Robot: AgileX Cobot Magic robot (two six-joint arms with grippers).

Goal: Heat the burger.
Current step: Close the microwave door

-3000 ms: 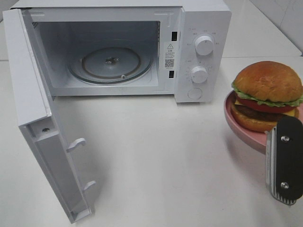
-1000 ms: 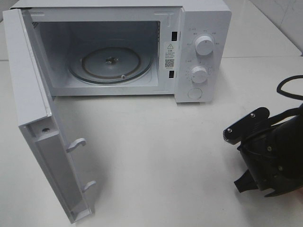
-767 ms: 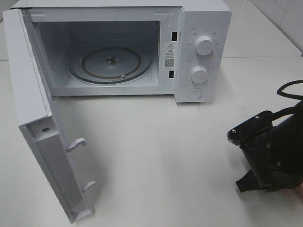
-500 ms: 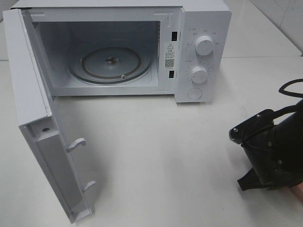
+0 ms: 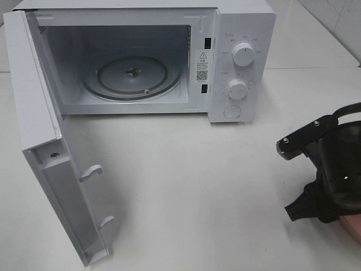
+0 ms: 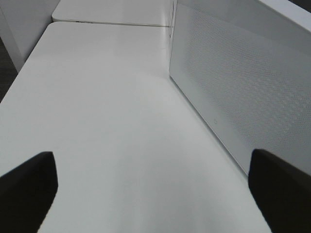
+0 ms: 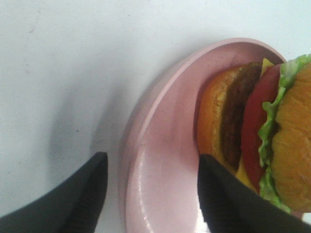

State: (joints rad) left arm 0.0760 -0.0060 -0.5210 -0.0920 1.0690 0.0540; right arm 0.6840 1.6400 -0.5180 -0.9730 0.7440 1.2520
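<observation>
A white table [image 5: 186, 186] fills most of the exterior high view, its matte surface evenly lit, with soft shadows. Behind it a second white tabletop [image 6: 112, 10] abuts along a thin seam. At the upper right corner a white tiled wall [image 5: 338, 22] shows faint grout lines. In the left wrist view a strip of dark floor [image 6: 6, 73] appears beside the table's rounded edge.

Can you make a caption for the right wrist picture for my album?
The open right tool straddles the rim of the pink plate holding the burger.
</observation>
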